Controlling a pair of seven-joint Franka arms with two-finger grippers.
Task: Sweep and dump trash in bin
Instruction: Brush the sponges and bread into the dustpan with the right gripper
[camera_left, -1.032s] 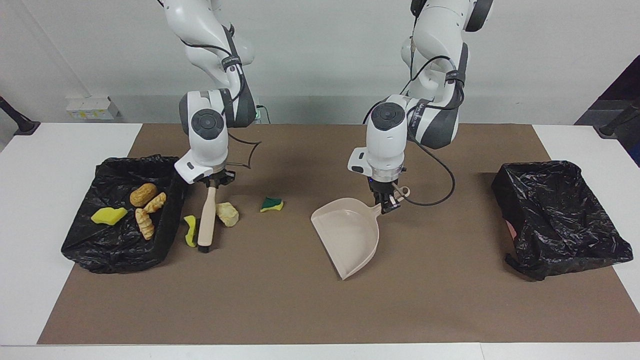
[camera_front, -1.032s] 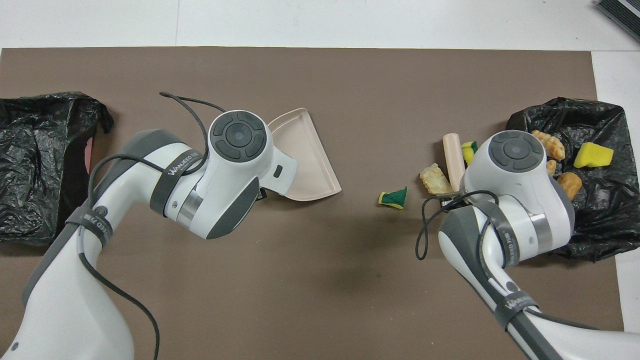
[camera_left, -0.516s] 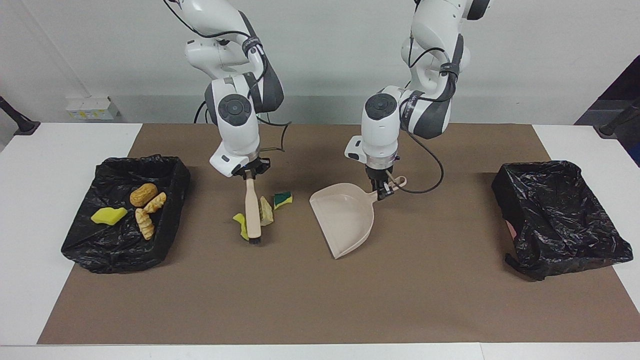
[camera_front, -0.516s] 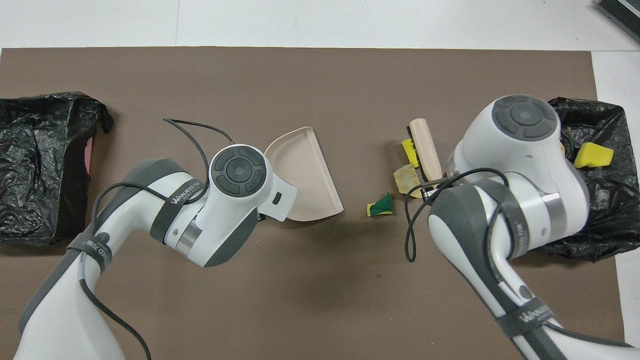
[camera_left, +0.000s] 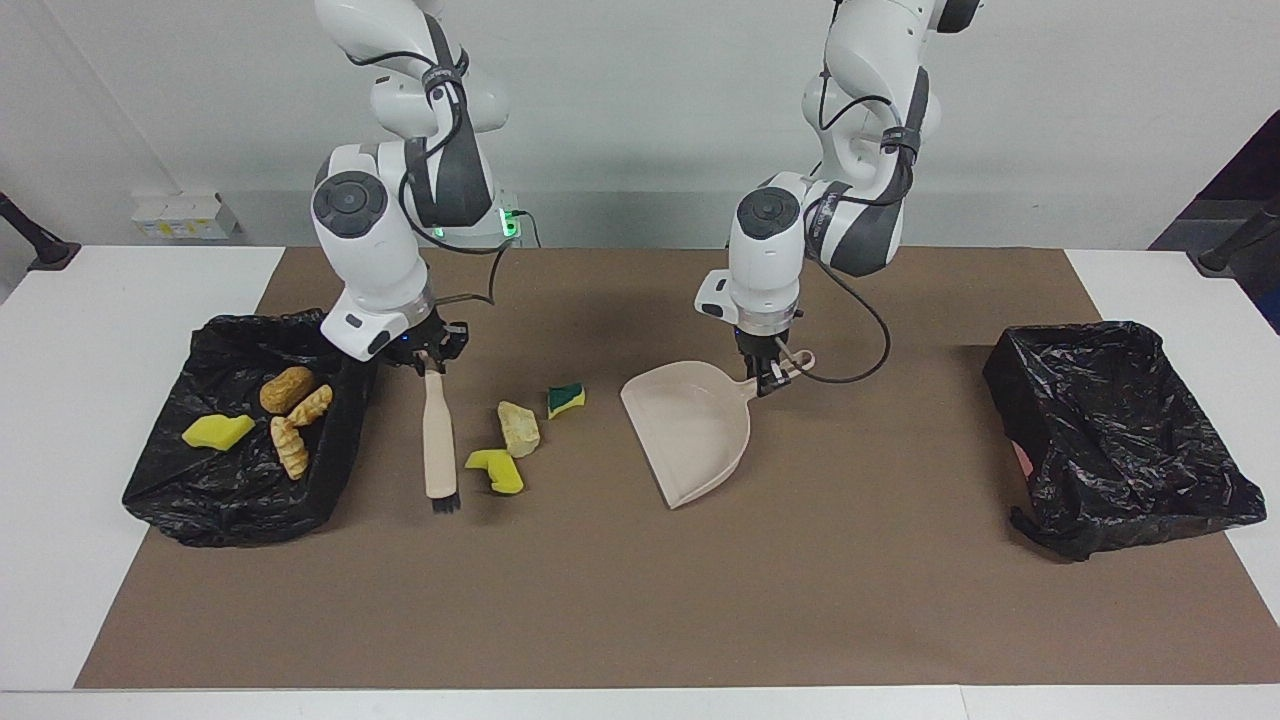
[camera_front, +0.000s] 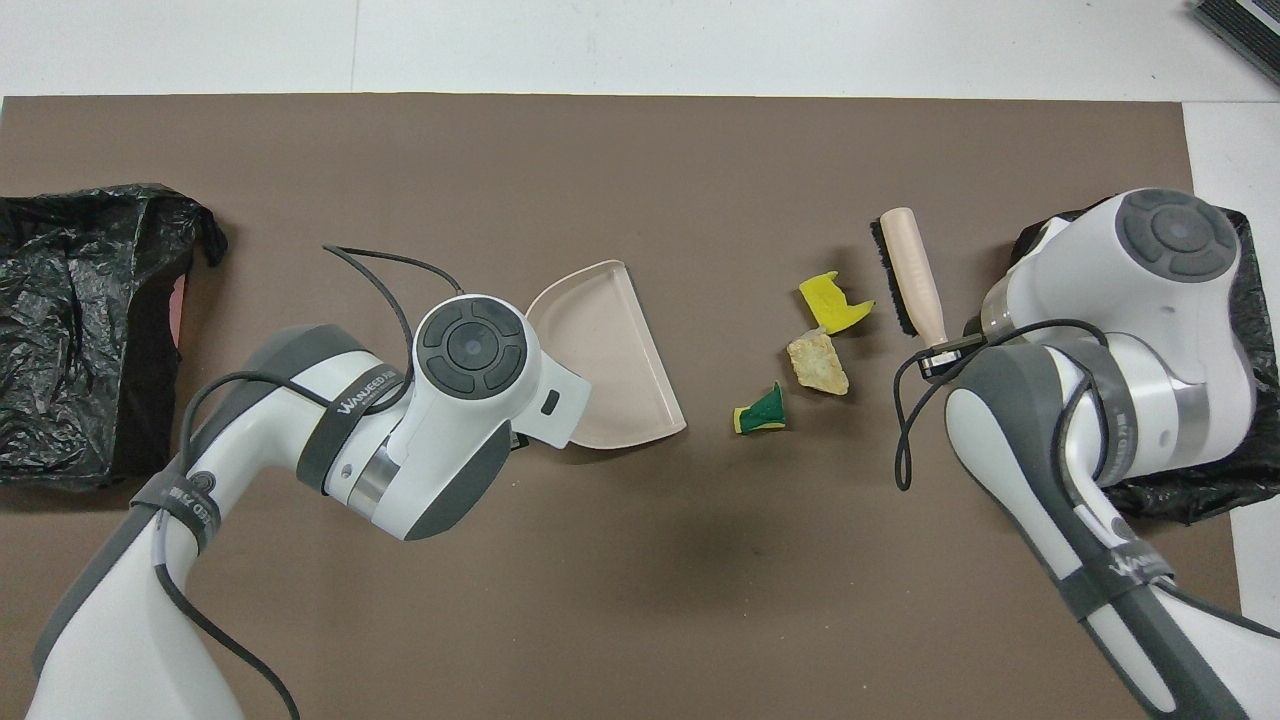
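My right gripper is shut on the handle of the beige brush, whose bristle end points away from the robots, apart from the scraps. Three pieces of trash lie on the mat between brush and dustpan: a yellow sponge, a beige chunk and a green-yellow sponge. My left gripper is shut on the handle of the beige dustpan, whose open edge faces the scraps. In the overhead view the brush stands beside the yellow sponge.
A black-lined bin at the right arm's end holds a yellow sponge and three golden rolls. A second black-lined bin sits at the left arm's end. A brown mat covers the table.
The right gripper swept the three scraps toward the dustpan, then drew the brush back toward its own end's bin, leaving them behind. The dustpan shifted slightly toward the robots.
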